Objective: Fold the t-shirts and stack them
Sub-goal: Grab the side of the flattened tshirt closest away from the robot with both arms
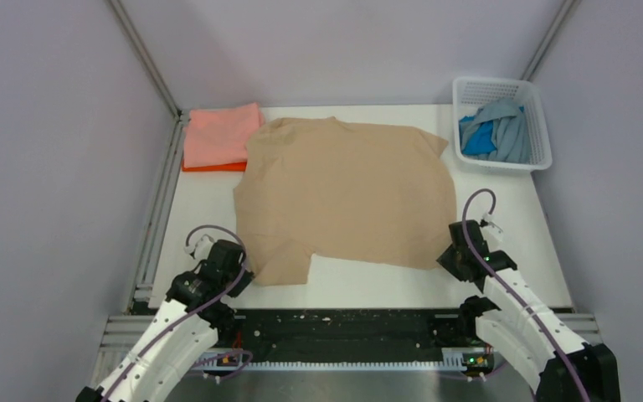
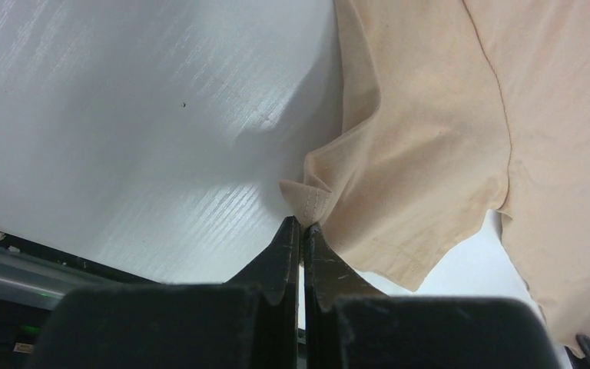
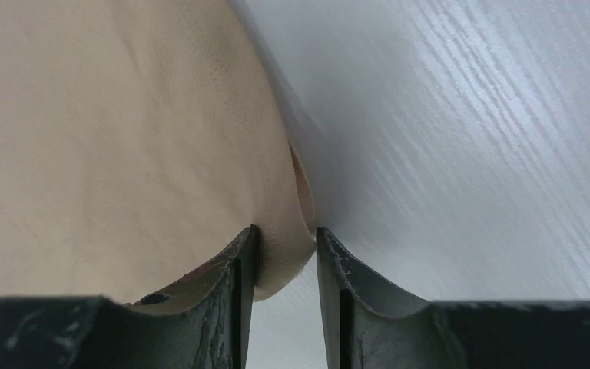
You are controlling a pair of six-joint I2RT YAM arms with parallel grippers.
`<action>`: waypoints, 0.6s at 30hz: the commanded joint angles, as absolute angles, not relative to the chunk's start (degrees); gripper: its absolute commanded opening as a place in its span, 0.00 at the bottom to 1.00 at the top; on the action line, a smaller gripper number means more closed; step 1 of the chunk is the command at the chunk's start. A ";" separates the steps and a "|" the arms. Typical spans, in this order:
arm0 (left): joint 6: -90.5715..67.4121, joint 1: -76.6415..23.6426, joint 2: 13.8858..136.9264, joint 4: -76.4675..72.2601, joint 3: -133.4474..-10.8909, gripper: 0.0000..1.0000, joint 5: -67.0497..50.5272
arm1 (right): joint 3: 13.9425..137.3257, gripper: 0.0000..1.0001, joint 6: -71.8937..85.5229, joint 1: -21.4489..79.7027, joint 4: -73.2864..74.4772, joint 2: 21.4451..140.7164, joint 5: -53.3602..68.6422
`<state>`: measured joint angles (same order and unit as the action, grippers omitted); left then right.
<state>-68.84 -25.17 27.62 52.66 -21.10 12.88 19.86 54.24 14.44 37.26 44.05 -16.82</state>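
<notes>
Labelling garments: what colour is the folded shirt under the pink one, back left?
Orange: the bottom shirt peeks out beneath the salmon pink shirt. Clearest in the top external view.

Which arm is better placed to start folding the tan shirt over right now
Probably the left. Its fingers are closed at the tan shirt's sleeve corner, while the right fingers stand apart around the opposite edge, not pinching it.

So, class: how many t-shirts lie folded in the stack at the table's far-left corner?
2: a salmon pink t-shirt on top and an orange t-shirt beneath it, only its edge showing. More could be hidden between them.
</notes>
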 commanded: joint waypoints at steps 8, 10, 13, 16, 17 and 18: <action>-72.77 -25.32 22.13 59.35 -23.42 0.00 8.03 | 20.56 0.00 55.72 14.11 37.55 37.23 -16.55; -74.37 -25.32 20.83 60.54 -24.14 0.00 6.81 | 22.09 0.00 56.45 14.09 40.57 34.21 -16.67; -74.51 -25.37 19.29 62.72 -25.39 0.00 4.68 | 22.88 0.00 57.03 14.17 42.61 30.58 -15.82; -74.24 -25.34 17.49 63.24 -25.15 0.00 3.85 | 22.22 0.00 57.00 14.18 42.67 30.36 -15.44; -73.99 -25.32 17.04 61.96 -24.80 0.00 3.22 | 22.16 0.00 56.73 14.15 42.24 30.73 -15.05; -73.61 -25.29 17.01 59.14 -24.38 0.00 2.47 | 22.23 0.00 56.57 14.13 41.66 30.99 -14.66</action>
<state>-73.30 -25.17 18.35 60.80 -23.31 5.41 20.03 56.18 14.46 41.23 30.41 -15.79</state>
